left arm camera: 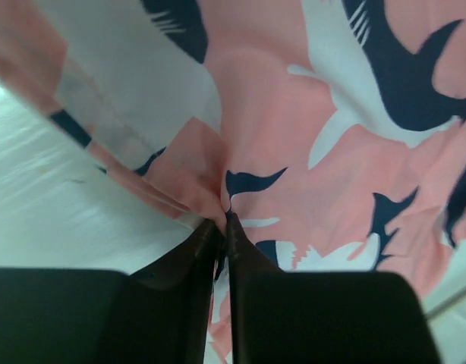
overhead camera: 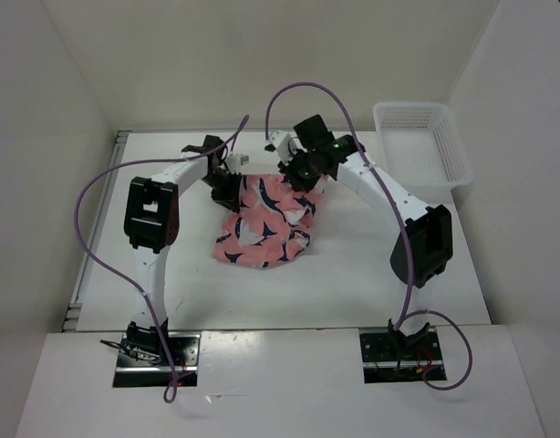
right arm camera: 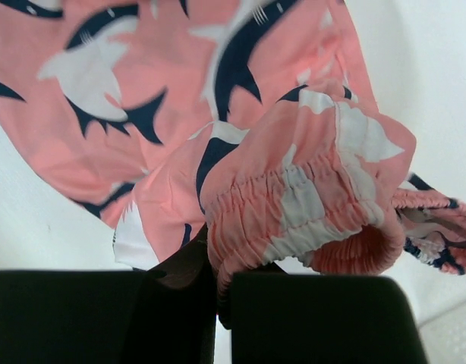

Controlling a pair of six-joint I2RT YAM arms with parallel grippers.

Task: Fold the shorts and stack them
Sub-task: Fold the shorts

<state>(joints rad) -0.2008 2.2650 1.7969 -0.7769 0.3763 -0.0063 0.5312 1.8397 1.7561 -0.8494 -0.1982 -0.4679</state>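
From above, the shorts (overhead camera: 262, 228) lie in the middle of the table (overhead camera: 353, 274), their far edge lifted by the right arm, with a white basket (overhead camera: 421, 146) at far right; the claws are hard to make out here. The left wrist view shows the left gripper (left arm camera: 225, 224) pinched together on a fabric fold. The right wrist view shows the right gripper (right arm camera: 216, 265) clamped on the elastic waistband (right arm camera: 294, 220), its tips buried in cloth.

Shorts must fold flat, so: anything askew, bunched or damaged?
The salmon-pink printed fabric shorts hang crumpled from the right gripper and are held low by the left gripper, lower part heaped on the white table; elastic waistband bunched at the right one. No damage visible.
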